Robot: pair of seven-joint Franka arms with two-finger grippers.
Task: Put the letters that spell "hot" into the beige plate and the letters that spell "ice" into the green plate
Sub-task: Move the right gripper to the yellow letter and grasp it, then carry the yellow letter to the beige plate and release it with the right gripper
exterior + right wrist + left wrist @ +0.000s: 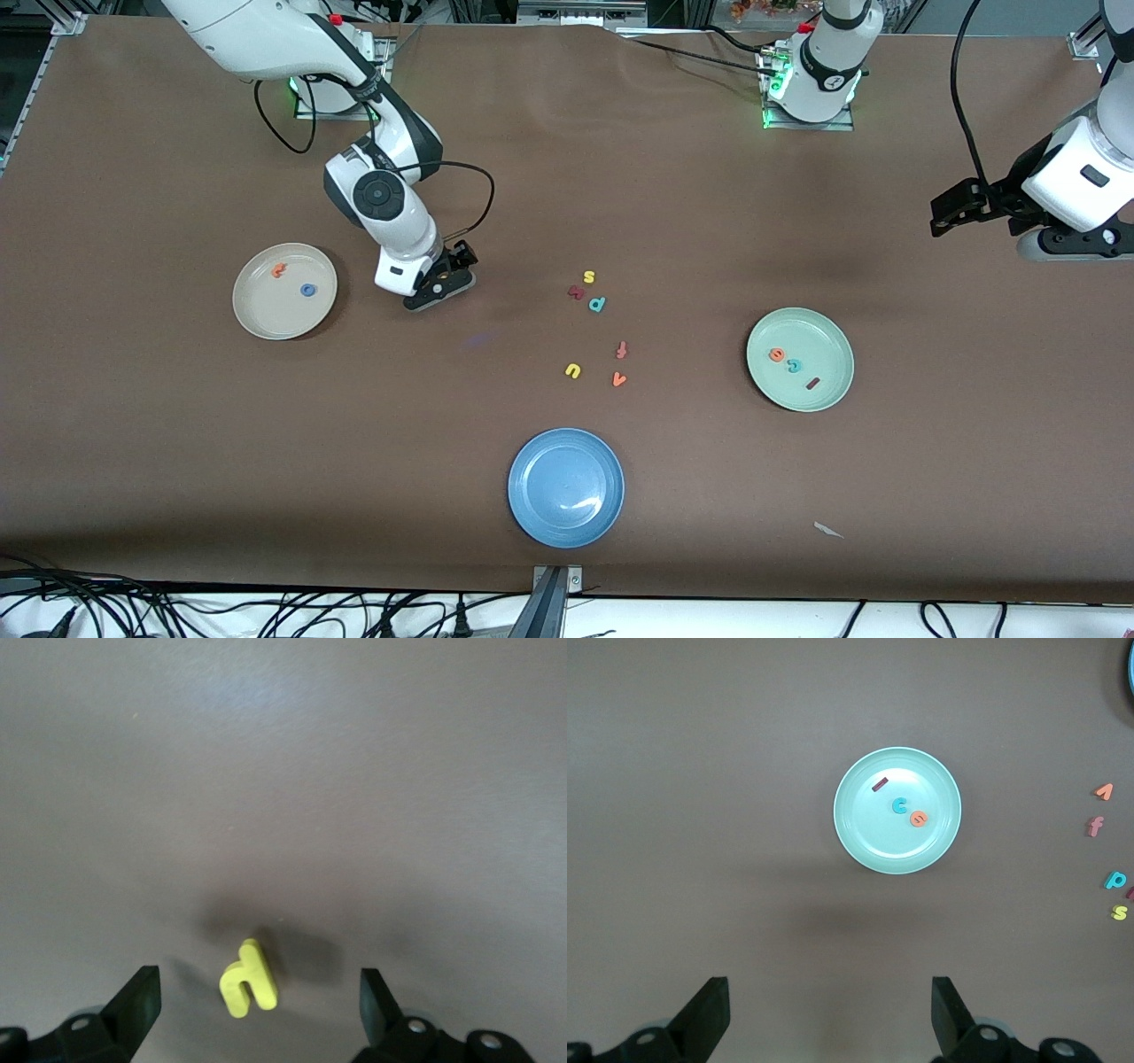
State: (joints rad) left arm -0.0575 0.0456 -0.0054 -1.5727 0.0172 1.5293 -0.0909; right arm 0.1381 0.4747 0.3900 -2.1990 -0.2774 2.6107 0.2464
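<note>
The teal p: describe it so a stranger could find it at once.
Start at the blue plate nearest the front camera, then look farther away to the loose letters mid-table. The teal p lies just nearer the camera than the yellow s; it is the only teal one there.

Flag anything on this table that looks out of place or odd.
The yellow h lies on the bare table between the open right gripper fingers, not in the beige plate with the o and t. A small pale scrap lies near the table's front edge. Nothing looks spilled or damaged.
</note>
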